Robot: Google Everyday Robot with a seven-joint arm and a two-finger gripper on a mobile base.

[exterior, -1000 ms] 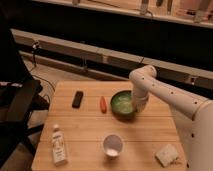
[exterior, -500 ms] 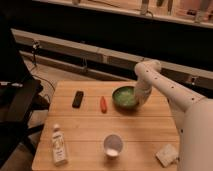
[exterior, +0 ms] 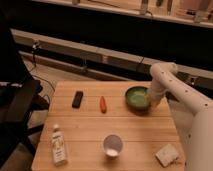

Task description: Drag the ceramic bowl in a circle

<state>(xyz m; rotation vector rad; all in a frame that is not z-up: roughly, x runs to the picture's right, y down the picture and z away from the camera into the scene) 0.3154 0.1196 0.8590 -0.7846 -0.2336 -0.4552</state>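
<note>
The ceramic bowl (exterior: 136, 97) is a round, shallow green bowl near the far right of the wooden table (exterior: 85, 125). My white arm reaches down from the right, and my gripper (exterior: 151, 100) is at the bowl's right rim. The arm hides the contact with the rim. The small clear cup (exterior: 112, 145) with a white bottom stands near the front middle of the table, well apart from the bowl.
A black remote-like object (exterior: 77, 99) and a small red-orange item (exterior: 103, 104) lie left of the bowl. A bottle (exterior: 58, 145) stands at the front left. A pale sponge-like block (exterior: 166, 154) sits at the front right corner. A dark chair (exterior: 15, 105) stands left.
The bowl and my gripper have moved together toward the far right edge of the table. The other objects have not moved.
</note>
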